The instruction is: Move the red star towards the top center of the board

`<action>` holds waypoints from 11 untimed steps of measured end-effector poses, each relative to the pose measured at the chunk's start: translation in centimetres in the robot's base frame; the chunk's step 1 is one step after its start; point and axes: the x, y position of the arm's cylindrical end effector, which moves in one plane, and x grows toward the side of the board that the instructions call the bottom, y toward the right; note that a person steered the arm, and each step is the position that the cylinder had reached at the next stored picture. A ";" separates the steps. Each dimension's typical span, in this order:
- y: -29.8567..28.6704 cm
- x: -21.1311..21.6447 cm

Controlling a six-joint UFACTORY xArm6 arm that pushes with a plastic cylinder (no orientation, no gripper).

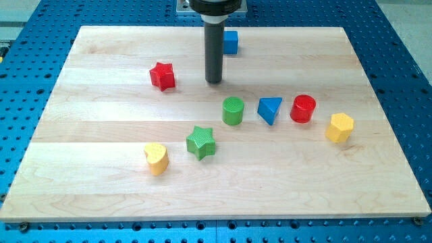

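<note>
Camera view shows the small red star-shaped block (pixel 162 75) lying in the upper left part of the pale wooden board (pixel 101 175), left of the board's middle line and a little below its top edge. My tip (pixel 214 82) rests on the board to the star's right, near it but apart, at about the same height in the view. There is no pincer on this arm: it ends in a plain dark rod, so nothing opens or closes and nothing is held.

Behind the rod, near the top centre, a blue block (pixel 231 42) is partly hidden, its shape not clear. Below my tip stand a green cylinder (pixel 233 111), a blue triangular block (pixel 269 109) and a red cylinder (pixel 303 109) in a loose row, with a yellow block (pixel 339 127) toward the view's right. Lower down lie a green star (pixel 201 142) and a yellow heart-like block (pixel 156 158).

As I judge it, the task is partly along at best: the star needs to go rightward and slightly up, and my tip sits on the wrong side for that push.
</note>
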 end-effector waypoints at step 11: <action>0.1 -1.9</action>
